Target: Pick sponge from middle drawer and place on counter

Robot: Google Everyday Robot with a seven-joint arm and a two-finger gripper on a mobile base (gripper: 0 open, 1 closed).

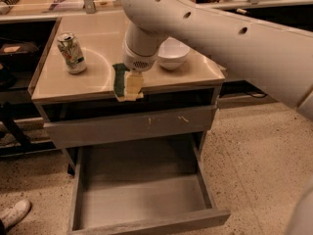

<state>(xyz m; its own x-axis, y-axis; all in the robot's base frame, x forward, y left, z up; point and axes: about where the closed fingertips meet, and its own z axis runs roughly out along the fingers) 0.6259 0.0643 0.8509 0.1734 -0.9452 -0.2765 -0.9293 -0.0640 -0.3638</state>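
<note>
The sponge [121, 81] has a dark green face and a yellow foam body. It hangs upright in my gripper [129, 84], over the front edge of the beige counter [98, 67]. The gripper is shut on the sponge, with pale fingers [134, 83] pressed against its yellow side. The big white arm comes in from the upper right. Below, the middle drawer [142, 190] is pulled fully out, and its grey floor holds nothing.
A drink can [71, 52] stands on the counter's left part. A white bowl [172, 53] sits on its right part, half behind the arm. A shut grey drawer front with pale scratches [132, 125] lies above the open drawer. A shoe [13, 213] shows at bottom left.
</note>
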